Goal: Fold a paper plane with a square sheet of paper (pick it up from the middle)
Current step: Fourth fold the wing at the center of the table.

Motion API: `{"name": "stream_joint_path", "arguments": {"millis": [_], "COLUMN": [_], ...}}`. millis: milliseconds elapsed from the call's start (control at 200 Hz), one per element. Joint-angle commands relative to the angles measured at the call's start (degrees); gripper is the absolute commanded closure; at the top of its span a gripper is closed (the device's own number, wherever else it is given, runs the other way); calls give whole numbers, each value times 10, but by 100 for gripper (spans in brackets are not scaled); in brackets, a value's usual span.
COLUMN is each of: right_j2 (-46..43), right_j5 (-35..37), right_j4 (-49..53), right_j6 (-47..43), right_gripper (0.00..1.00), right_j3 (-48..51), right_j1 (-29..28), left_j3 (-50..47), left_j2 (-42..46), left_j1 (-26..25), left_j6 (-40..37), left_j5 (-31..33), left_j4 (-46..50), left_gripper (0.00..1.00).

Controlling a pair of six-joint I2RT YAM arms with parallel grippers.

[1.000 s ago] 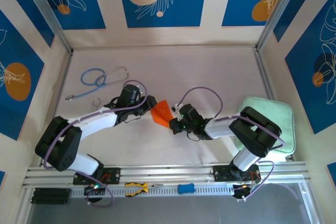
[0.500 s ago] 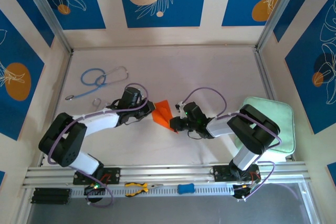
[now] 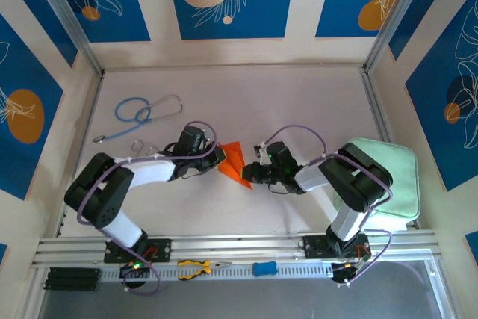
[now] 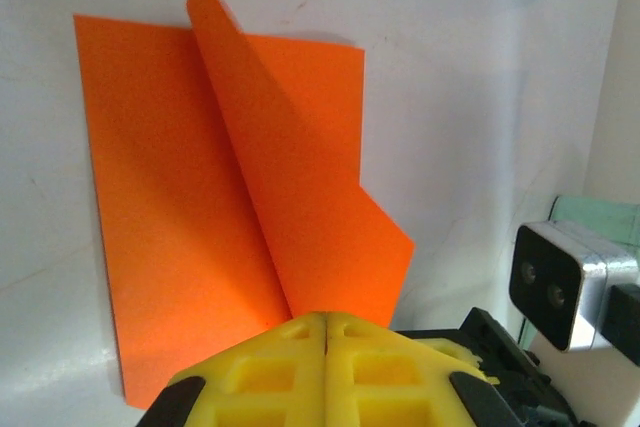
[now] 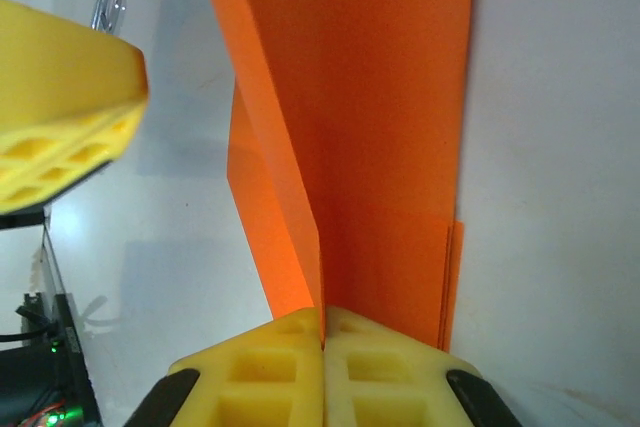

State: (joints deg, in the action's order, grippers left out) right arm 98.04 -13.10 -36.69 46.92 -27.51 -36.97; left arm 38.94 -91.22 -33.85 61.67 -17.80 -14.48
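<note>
Clenching the orange sheet (image 3: 233, 163) from three o'clock, right fingers alone apparently steady it for creasing.

Cream walls (image 3: 157, 5) close in the pale table (image 3: 299, 102) on three sides, hung with blue panels (image 3: 269, 20) bearing white leaf outlines and orange discs. Aluminium posts (image 3: 72, 24) stand at the back corners; a rail (image 3: 239, 243) edges the near side.
</note>
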Motion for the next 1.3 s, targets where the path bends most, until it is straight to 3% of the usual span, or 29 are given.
{"name": "stream_joint_path", "arguments": {"millis": [0,355,1295], "right_j2": [16,20,24], "right_j5": [-27,-25,9], "right_j4": [-19,-22,-6], "right_j6": [30,50,97], "right_gripper": [92,92,93], "right_j3": [11,20,34], "right_j1": [7,14,8], "left_j3": [7,1,-2], "left_j2": [-19,-74,-62], "left_j1": [-9,-11,-11], "left_j6": [6,7,-4], "left_j5": [-12,-3,30], "left_j4": [-18,-16,33], "left_gripper": [95,99,100]}}
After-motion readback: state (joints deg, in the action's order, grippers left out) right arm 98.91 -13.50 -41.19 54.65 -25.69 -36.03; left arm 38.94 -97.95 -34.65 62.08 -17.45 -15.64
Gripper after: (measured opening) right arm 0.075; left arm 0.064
